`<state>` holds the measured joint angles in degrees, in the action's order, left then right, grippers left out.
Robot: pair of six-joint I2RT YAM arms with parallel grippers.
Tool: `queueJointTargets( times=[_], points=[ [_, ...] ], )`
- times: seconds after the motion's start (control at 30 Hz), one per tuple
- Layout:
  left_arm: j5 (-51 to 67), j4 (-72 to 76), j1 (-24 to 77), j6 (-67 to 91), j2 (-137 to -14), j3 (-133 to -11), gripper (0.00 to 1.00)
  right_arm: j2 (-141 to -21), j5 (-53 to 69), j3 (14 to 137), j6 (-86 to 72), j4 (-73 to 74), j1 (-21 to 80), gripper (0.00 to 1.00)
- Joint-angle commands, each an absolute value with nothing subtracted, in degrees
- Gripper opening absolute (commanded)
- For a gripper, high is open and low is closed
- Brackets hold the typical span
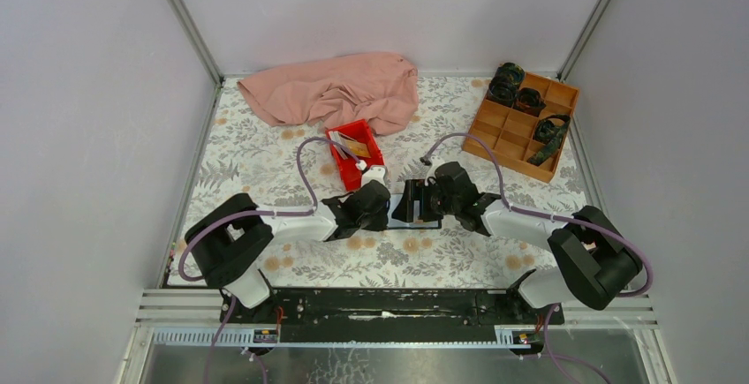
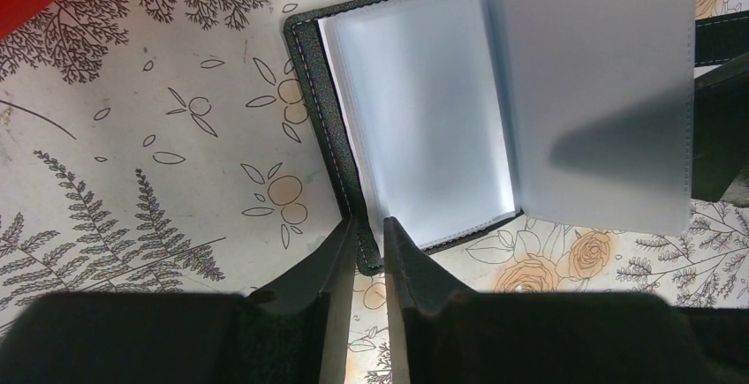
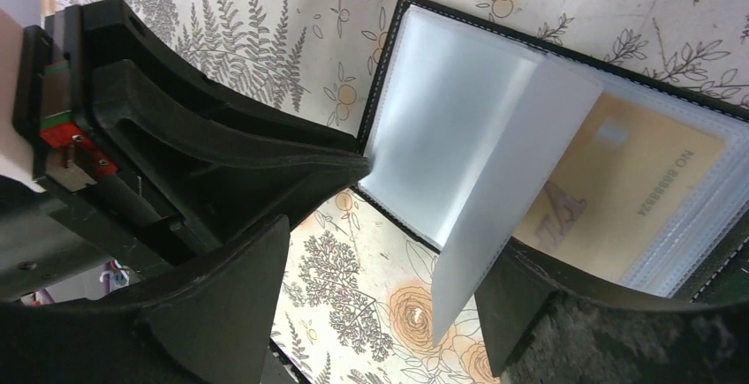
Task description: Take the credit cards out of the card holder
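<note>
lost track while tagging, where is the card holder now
In the top view the card holder lies open at centre, just on the near side of the red tray; the left fingers pinch its cover edge.

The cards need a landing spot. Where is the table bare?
Bare: the table strip nearer than the card holder; the patch left of the red tray, below the pink cloth; the gap between cloth and wooden box. Crowded: the centre, where left end effector and right end effector meet at the holder.
</note>
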<state>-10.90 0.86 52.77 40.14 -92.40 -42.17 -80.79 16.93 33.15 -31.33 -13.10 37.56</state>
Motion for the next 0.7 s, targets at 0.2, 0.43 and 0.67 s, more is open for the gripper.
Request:
queueJointTargets(
  times=[0.2, 0.43, 0.67],
  points=[
    [-11.21, 0.26, 52.91, 40.34, -92.10, -40.71, 0.24, -84.22, 22.98, 36.98, -33.50, -19.32, 38.59, 0.80],
    [-14.78, -3.86, 52.91, 41.21, -85.89, -38.61, 0.24, -87.84, 22.19, 39.22, -33.77, -20.29, 40.49, 0.81],
    [-22.04, -15.52, 52.91, 41.17, -75.62, -39.02, 0.25, -82.90, 16.91, 38.99, -32.25, -16.23, 39.75, 0.81]
  ],
)
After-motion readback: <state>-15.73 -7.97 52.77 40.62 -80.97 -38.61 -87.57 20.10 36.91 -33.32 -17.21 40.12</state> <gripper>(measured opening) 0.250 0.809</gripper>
